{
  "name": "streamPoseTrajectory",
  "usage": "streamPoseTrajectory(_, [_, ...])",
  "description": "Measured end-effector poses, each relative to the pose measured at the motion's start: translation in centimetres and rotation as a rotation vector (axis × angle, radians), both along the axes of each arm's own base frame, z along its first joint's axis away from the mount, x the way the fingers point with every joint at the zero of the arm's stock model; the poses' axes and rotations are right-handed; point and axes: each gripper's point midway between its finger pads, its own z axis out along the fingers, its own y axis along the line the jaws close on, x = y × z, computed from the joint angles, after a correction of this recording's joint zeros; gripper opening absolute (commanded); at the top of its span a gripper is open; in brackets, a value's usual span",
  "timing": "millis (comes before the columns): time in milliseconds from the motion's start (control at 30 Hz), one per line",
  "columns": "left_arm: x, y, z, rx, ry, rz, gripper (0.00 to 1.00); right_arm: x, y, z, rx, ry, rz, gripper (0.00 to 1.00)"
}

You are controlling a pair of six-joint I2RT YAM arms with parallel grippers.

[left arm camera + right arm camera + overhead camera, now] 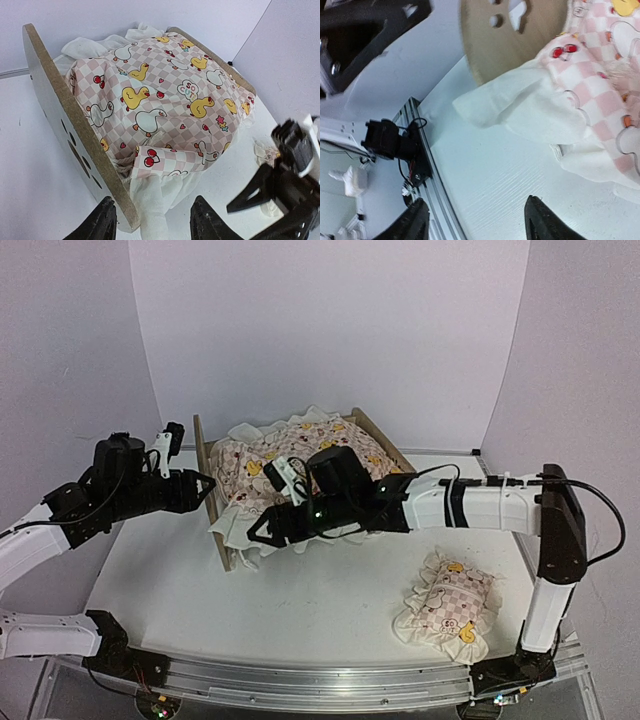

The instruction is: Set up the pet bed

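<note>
Rounded light-wood pet bed (55,95) under a crumpled, frilly duck-print quilt (165,100). Both partly open, gripping nothing: left end effector (152,202), right end effector (476,200).

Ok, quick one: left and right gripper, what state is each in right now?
Left gripper: open, holding nothing.
Right gripper: open, holding nothing.
</note>
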Motion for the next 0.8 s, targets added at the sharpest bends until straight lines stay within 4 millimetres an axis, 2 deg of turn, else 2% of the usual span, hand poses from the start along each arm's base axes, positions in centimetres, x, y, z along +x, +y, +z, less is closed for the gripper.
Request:
streamPoseTrajectory(67, [0.1,0.1,-0.1,0.003,0.0,0.005,0.5,-1.8,1.0,-0.5,0.003,-0.039,0.028,0.43])
streamPoseTrajectory(200, [0.2,0.3,-0.2,-0.002,0.002,0.021,0.5,-4.1,4.4,-3.4,0.022,-0.091,0.022,0.38])
streamPoseTrajectory(267, [0.2,0.3,-0.6,-0.003,0.008,0.028,0.5,-4.3,5.3,-5.7,0.018,-0.104,0.006,0.42])
streamPoseTrajectory(400, [0.2,0.6,-1.6,0.012,0.02,0.038,0.5,-3.0,5.9,-11.4,-0.028,-0.164,-0.037,0.55])
streamPoseTrajectory(500, [0.2,0.8,-2.3,0.022,0.03,0.048,0.5,-2.3,6.1,-13.9,-0.052,-0.244,-0.027,0.64])
streamPoseTrajectory(567, [0.2,0.9,-2.4,0.021,0.032,0.052,0.5,-1.7,6.0,-14.4,-0.062,-0.331,-0.015,0.68])
streamPoseTrajectory(633, [0.1,0.9,-2.4,0.018,0.031,0.054,0.5,-1.3,6.2,-13.9,-0.058,-0.428,0.005,0.68])
streamPoseTrajectory(800, [-0.2,1.2,-2.0,0.007,0.016,0.054,0.5,-0.6,6.9,-13.0,-0.053,-0.633,0.07,0.63])
